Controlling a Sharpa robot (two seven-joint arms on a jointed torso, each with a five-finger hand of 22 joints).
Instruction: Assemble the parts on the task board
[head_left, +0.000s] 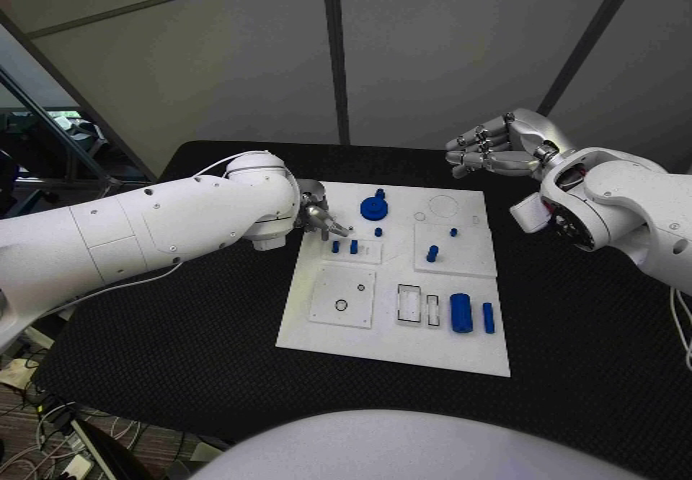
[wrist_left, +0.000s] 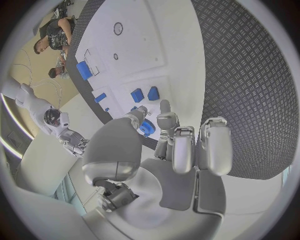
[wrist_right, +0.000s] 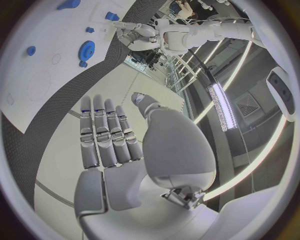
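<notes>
A white task board (head_left: 392, 345) is seen lying flat in the middle of the black bench (head_left: 173, 340), with its long side running away from the robot. Blue parts are spread over it: one round toothed gear (head_left: 374, 208) near the far edge, two short pegs (head_left: 345, 246) standing side by side on a raised white panel at the left, one taller peg (head_left: 431, 254) and one small stud (head_left: 453, 232) on the raised panel at the right, and another small stud (head_left: 379, 232) between the panels. Near the front right, one broad rounded block (head_left: 460, 312) and one slimmer bar (head_left: 489, 317) are laid parallel, just beside an empty rectangular slot (head_left: 410, 303). A square panel (head_left: 343, 296) at the front left carries a dark ring mark.

The left robot hand (head_left: 319, 221) is held at the board's left edge, close to the two pegs. In the left wrist view a blue piece (wrist_left: 147, 128) is seen just beyond the thumb and fingertips (wrist_left: 165, 106); whether it is pinched or merely lies behind them cannot be told, since the thumb covers part of it.

The right robot hand (head_left: 498, 145) is raised beyond the board's far right corner, well apart from the parts, with its fingers straight and apart from the thumb, and nothing in it.
</notes>
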